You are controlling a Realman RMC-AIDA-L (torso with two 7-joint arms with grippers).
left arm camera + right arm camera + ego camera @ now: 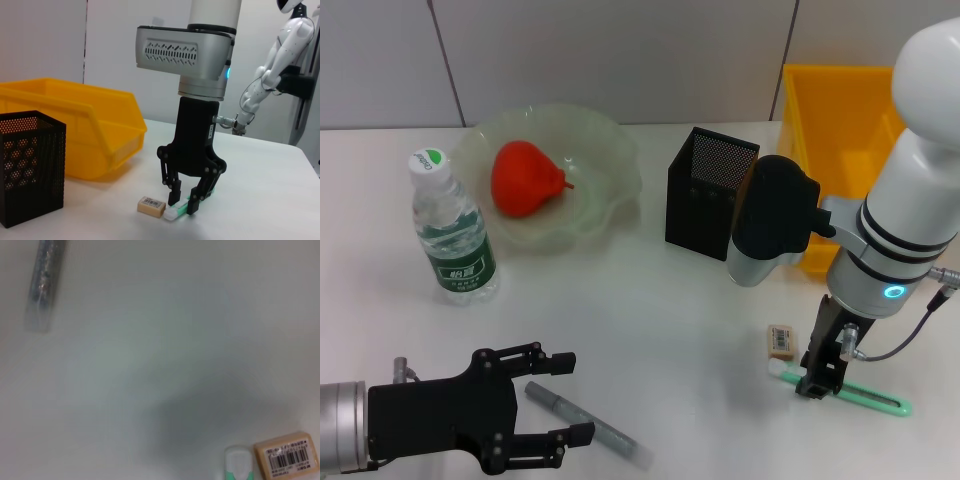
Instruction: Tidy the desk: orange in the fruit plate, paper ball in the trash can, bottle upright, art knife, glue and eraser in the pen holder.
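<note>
Right pincer point(817, 383) down on the desk point(660, 320), fingers straddling the white-tipped end of the green art knife point(860, 398). Already clamped by the look of the left wrist view: jaws partly open, tips either side of the knife, nothing lifted. Eraser point(780, 340) lying just beside that same end, so close it's nearly touching.

Biggest worry, probably: gripping here could nudge or pinch the eraser along with the knife, since 1 fingertip lands right next to it. Also gripping a long thin knife at the very end, so likely to droop or swing once lifted, and then tricky to drop into the pen holder point(710, 195), which stands near, between the fruit plate point(605, 150) and the trash can point(830, 140).

Left pincer point(535, 410) low at the near edge, spread open and empty, with the grey glue stick point(588, 425) lying right by its fingers. Orange point(525, 178) already in the plate, bottle point(453, 232) upright.
</note>
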